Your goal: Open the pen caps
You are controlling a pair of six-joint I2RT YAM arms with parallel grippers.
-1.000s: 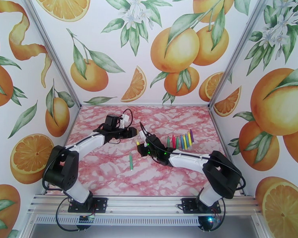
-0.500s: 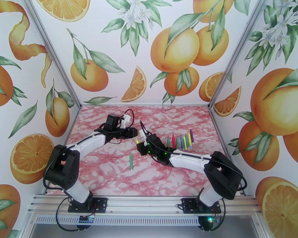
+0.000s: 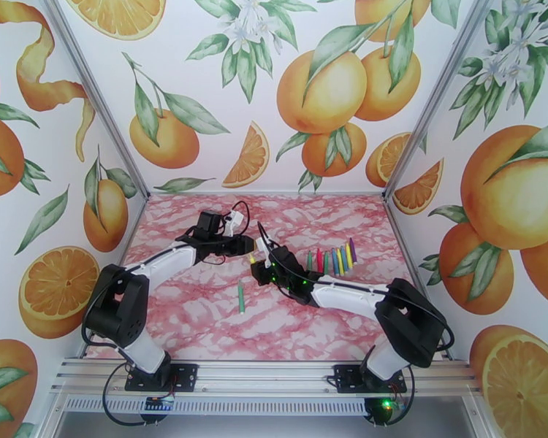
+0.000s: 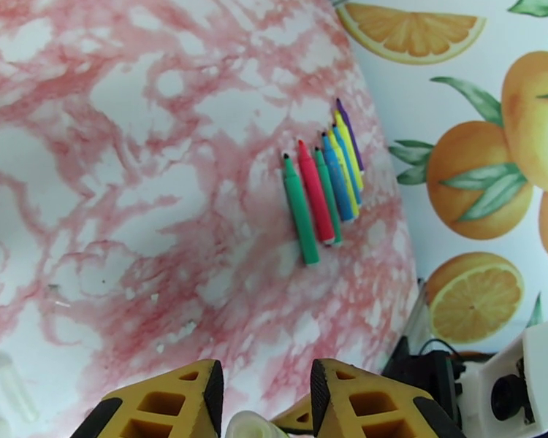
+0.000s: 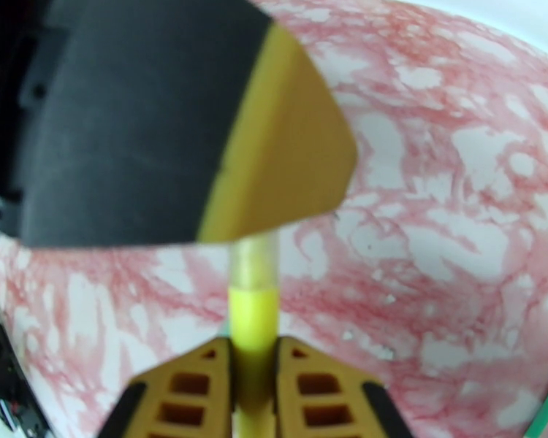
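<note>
My right claw (image 5: 253,349) is clamped on one yellow pen (image 5: 253,315). Its pale cap (image 5: 254,260) sits between my left claw (image 4: 267,371) jaws; can't tell if they pinch. One green pen (image 3: 240,298) loose at 6 o'clock. Row (image 4: 325,184) at 3 o'clock: two green, one red, rest overlapping, uncounted.

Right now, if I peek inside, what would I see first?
In the middle of the table, the right gripper pinches a yellow pen, and the left gripper has its jaws around the pen's pale cap. A bright row of pens lies on the right side, and big painted oranges cover the walls.
</note>
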